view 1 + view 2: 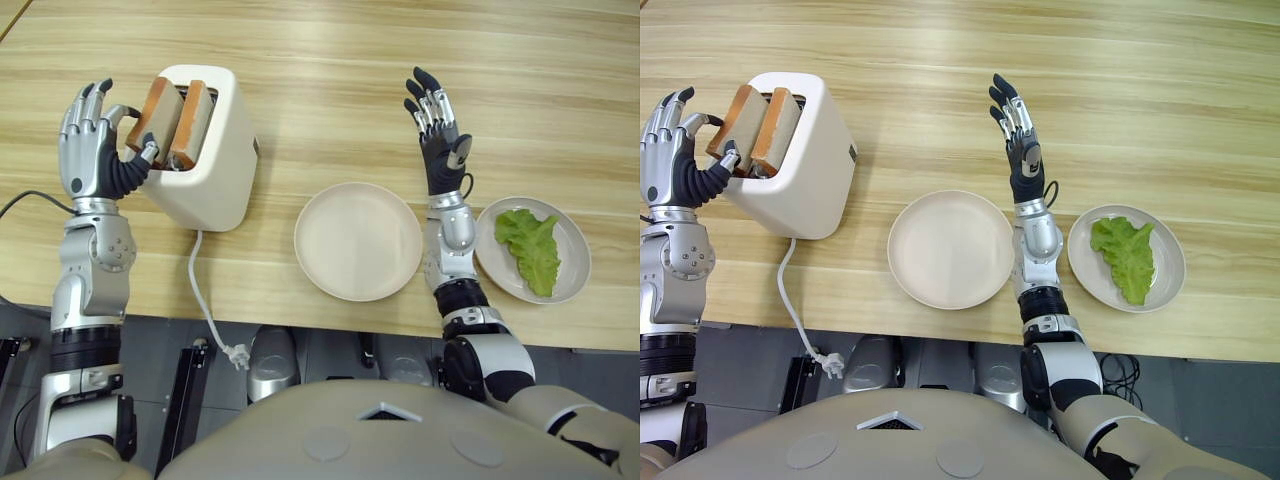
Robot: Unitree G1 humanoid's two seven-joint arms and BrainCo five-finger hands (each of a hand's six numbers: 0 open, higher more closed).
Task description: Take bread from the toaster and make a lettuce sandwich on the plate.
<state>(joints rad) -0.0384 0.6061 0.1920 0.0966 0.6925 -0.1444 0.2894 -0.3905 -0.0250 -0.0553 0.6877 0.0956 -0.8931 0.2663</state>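
The fingers (pixel 127 112) of the left hand (pixel 92 150) are at the toaster. The thumb and a bent finger press on the outer bread slice (pixel 155 112) from two sides, so the hand is clamped on it, while the other fingers stand stretched out, away from the bread. This slice stands up out of its slot, a little tilted. The second bread slice (pixel 193 122) stands just beside it in the next slot, and the hand does not touch it.

The toaster (pixel 218 165) is cream-coloured and stands on the left part of the desk (pixel 330 90), near the near edge. Its cable (pixel 200 290) runs over the near edge and hangs down, with the plug at its end.

The fingers (pixel 1006 105) of the right hand (pixel 1022 150) are straight and close together, and they hold nothing. This hand is over the desk, a little farther from the near edge than the two plates, and its forearm lies between them.

The empty plate (pixel 358 242) lies in the middle of the desk, near the near edge, well apart from the toaster. On the right side of the forearm lies the small plate (pixel 575 262), also near the near edge. The lettuce (pixel 530 248) lies flat on it.
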